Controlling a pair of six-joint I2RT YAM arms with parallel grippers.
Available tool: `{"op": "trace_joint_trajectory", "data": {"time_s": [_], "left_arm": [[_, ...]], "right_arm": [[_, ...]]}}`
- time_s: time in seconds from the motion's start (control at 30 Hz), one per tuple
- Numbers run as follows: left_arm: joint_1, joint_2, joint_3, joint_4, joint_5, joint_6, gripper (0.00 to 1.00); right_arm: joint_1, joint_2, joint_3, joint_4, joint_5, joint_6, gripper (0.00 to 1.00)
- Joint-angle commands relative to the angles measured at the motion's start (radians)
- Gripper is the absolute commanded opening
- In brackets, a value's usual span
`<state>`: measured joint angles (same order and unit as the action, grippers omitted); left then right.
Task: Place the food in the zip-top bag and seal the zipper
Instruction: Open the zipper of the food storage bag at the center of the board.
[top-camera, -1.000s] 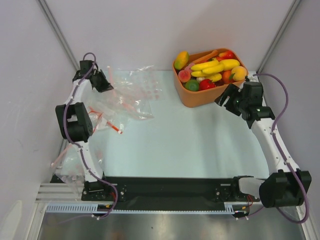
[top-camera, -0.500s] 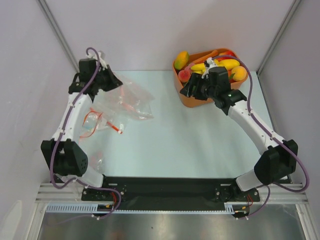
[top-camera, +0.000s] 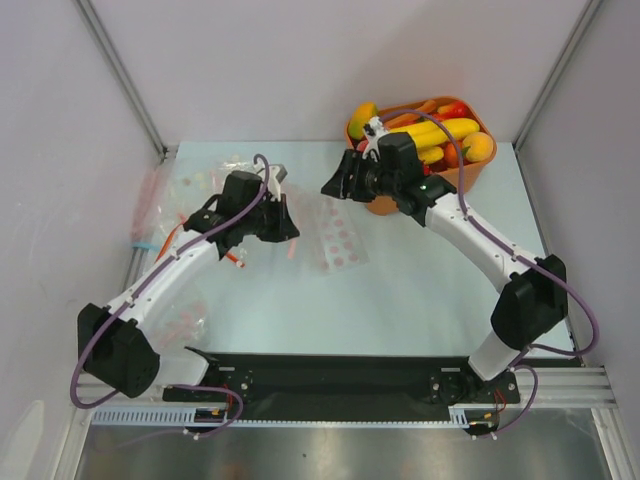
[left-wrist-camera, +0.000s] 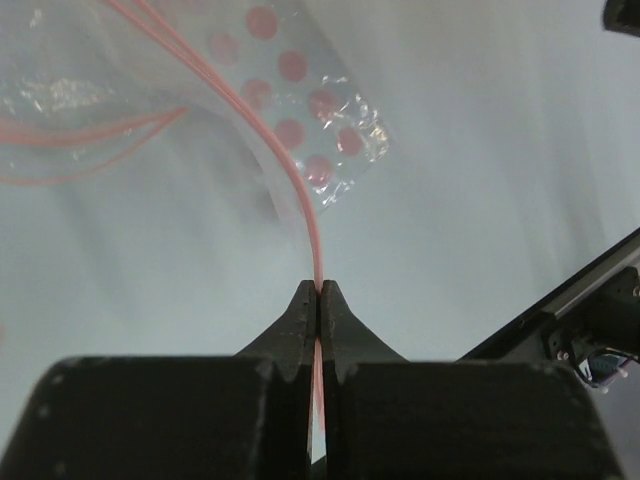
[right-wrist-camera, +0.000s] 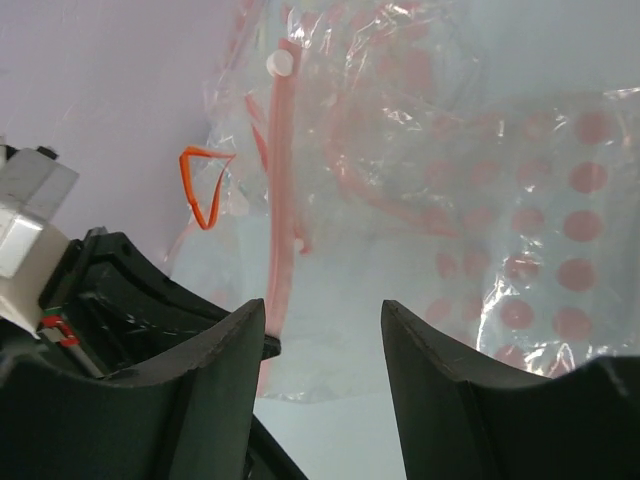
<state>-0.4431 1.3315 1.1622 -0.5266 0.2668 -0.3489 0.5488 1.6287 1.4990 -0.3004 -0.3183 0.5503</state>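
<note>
The zip-top bag (top-camera: 340, 241), clear with pink dots, lies on the table's middle left. My left gripper (top-camera: 289, 224) is shut on the zipper (left-wrist-camera: 292, 172), the thin pink strip at the bag's edge, which runs out from between the jaws (left-wrist-camera: 318, 292). My right gripper (top-camera: 333, 187) is open and empty, hovering just above the bag (right-wrist-camera: 545, 235), with the zipper (right-wrist-camera: 277, 185) under its left finger (right-wrist-camera: 225, 350). The food (top-camera: 441, 130), bananas, strawberries and other pieces, lies piled in the orange tub (top-camera: 468, 172) at the back right, behind the right arm.
Other clear bags lie crumpled at the left edge (top-camera: 160, 200), one with a blue strip (top-camera: 141, 245) and one with an orange-red strip (right-wrist-camera: 200, 187). Another lies near the left arm's base (top-camera: 185, 318). Grey walls close in on both sides.
My left gripper has pulled the dotted bag from the back left toward the table's middle. My right gripper has swung left from the tub to over the bag.
</note>
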Motion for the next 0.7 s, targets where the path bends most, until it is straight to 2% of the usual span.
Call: {"op": "trace_joint_trajectory", "data": {"time_s": [0.0,0.23,0.4,0.67], "left_arm": [[-0.008,-0.063,-0.071,0.05,0.023,0.027,0.0],[-0.009,-0.09,-0.125,0.057,0.052,0.074,0.0],[-0.009,-0.107,-0.131,0.04,0.057,0.097,0.0],[-0.011,-0.124,-0.133,0.046,0.08,0.113,0.0]], "right_arm": [[0.043,0.014,0.029,0.003,0.011,0.025,0.57],[0.122,0.069,0.013,0.012,0.065,0.071,0.63],[0.154,0.132,0.047,0.007,0.062,0.096,0.59],[0.166,0.174,0.069,-0.002,0.055,0.088,0.58]]}}
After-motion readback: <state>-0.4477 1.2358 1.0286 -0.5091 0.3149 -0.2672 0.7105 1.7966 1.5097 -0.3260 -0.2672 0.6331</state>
